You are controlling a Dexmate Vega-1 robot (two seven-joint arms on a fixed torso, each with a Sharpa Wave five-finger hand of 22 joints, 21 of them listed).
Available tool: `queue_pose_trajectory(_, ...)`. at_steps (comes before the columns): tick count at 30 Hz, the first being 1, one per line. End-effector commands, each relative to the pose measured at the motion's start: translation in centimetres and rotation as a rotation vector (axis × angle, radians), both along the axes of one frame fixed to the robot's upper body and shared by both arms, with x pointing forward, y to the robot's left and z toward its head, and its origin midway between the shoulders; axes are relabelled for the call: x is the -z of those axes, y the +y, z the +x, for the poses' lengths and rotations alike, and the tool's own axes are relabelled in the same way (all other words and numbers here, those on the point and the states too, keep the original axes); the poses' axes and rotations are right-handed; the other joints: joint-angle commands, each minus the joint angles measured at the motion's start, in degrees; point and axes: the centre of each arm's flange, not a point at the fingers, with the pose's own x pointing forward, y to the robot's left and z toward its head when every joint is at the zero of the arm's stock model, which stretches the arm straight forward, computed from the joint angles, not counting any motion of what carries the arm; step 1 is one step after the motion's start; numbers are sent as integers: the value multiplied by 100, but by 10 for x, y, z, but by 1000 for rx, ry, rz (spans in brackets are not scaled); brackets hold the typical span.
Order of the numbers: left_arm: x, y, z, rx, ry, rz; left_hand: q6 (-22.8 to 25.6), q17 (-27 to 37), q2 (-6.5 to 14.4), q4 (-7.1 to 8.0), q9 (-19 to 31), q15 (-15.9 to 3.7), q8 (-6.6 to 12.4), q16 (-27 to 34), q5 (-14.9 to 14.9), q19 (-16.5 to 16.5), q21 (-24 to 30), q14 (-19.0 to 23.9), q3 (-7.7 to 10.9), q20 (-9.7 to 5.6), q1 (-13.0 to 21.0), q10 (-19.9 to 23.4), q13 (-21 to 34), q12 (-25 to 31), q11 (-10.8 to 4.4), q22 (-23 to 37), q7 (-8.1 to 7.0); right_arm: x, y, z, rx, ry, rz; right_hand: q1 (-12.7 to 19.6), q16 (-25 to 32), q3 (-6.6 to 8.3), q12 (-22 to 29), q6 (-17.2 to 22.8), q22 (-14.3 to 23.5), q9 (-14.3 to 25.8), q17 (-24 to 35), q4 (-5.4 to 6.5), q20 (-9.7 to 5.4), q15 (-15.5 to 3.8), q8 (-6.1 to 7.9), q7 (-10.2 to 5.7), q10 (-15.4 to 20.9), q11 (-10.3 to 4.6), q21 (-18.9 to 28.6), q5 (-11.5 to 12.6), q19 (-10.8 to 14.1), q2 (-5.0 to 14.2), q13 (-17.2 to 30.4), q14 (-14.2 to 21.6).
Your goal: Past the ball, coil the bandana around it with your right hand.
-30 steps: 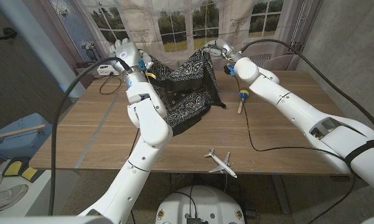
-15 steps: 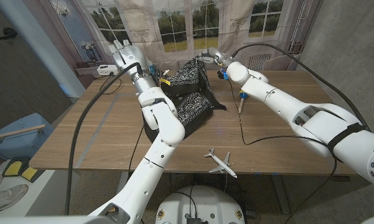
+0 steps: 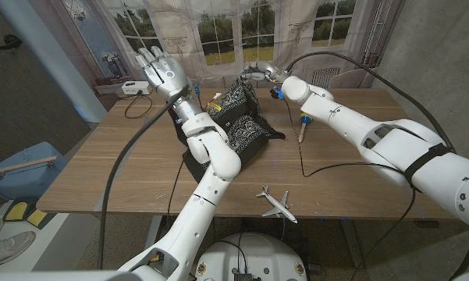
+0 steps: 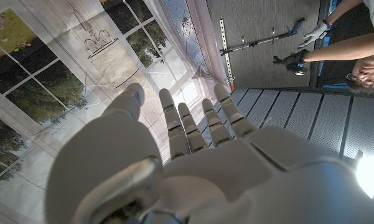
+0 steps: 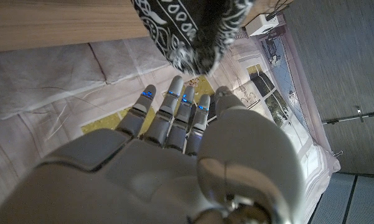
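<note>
Bandana (image 3: 240, 117) bunched at frame centre-top, on table (image 3: 125, 168). Right hand (image 3: 259, 70) fingers grip its upper corner. Left hand (image 3: 161, 70) raised upper left, fingers wide, holding nothing.

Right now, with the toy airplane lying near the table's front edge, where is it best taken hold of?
Probably by the fuselage of the toy airplane, pinched from above. It lies flat on the table with its wings spread sideways, so the slim body is what fingers can close across.

Glossy white arms, black cables, right hand (image 5: 174, 155) fingers blue-lit
</note>
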Motion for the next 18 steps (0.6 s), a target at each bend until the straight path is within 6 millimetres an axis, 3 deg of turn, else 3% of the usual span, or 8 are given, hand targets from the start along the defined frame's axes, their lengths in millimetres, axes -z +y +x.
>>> queue_pose_trajectory(1,2,2,3,15,-30,-10,-440,-48,15,43,-189,-35,-353,-44,-47,-81,-38,-71,-45,70,-193,-97,-69,-117,93,-3,-72,-1,0,6,-27,62,-25,-294,-86,-181,-227,-394,12,-4,-17,99,71,-171,-323,-37,-300,46,-68,15,-152,-72,-77,-270)
queue_pose_trajectory(6,2,3,3,26,-39,-5,-604,-75,48,65,-287,12,-503,-48,-54,-136,-70,-93,-48,135,-285,-153,-112,-181,147,-6,-113,0,-5,5,-26,53,1,-401,-107,-267,-350,-578,13,3,-28,117,117,-93,-490,-24,-461,105,-74,23,-205,-94,-121,-422)
queue_pose_trajectory(9,2,3,3,45,-43,-3,-592,-79,65,77,-308,13,-516,-47,-53,-146,-75,-96,-49,137,-312,-155,-122,-190,156,-6,-94,1,-8,1,-29,32,17,-134,-80,-138,-379,-301,13,28,-61,-59,51,-129,-465,96,-404,117,1,67,-44,70,-156,-432)
queue_pose_trajectory(10,3,4,3,55,-42,-1,-587,-80,68,79,-313,11,-518,-46,-53,-144,-75,-94,-49,138,-318,-152,-124,-191,156,-7,-93,2,-10,-1,-26,19,24,68,-77,-48,-370,-120,13,48,-105,-207,45,-180,-444,160,-325,156,50,71,76,129,-168,-425)
queue_pose_trajectory(11,3,4,4,63,-44,1,-583,-82,76,84,-322,10,-525,-43,-52,-150,-79,-89,-49,144,-330,-149,-128,-193,153,-7,-87,2,-12,-4,-20,1,24,131,-77,-20,-353,-17,13,59,-137,-261,42,-177,-425,164,-277,180,79,66,150,133,-166,-394)
queue_pose_trajectory(13,3,4,4,69,-45,5,-567,-86,93,95,-342,-2,-536,-41,-51,-150,-81,-90,-48,145,-355,-124,-136,-192,142,-7,-75,4,-15,-10,-5,-39,25,124,-92,-11,-342,146,14,93,-195,-275,128,-176,-376,203,-257,168,123,49,260,131,-151,-355)
queue_pose_trajectory(16,3,3,4,86,-47,8,-562,-90,100,99,-355,-18,-545,-37,-50,-146,-81,-81,-48,143,-369,-123,-142,-197,135,-7,-76,8,-20,-20,15,-104,19,18,-113,-91,-338,456,14,188,-249,-274,268,-131,-211,55,-250,185,164,11,382,22,-110,-363)
queue_pose_trajectory(18,3,3,5,101,-44,8,-560,-94,102,102,-368,-18,-555,-35,-50,-144,-83,-78,-49,151,-383,-112,-147,-198,141,-8,-79,11,-22,-27,32,-150,1,-119,-153,-189,-362,394,12,238,-262,-241,318,-50,-198,9,-315,198,160,-4,388,-84,-84,-475)
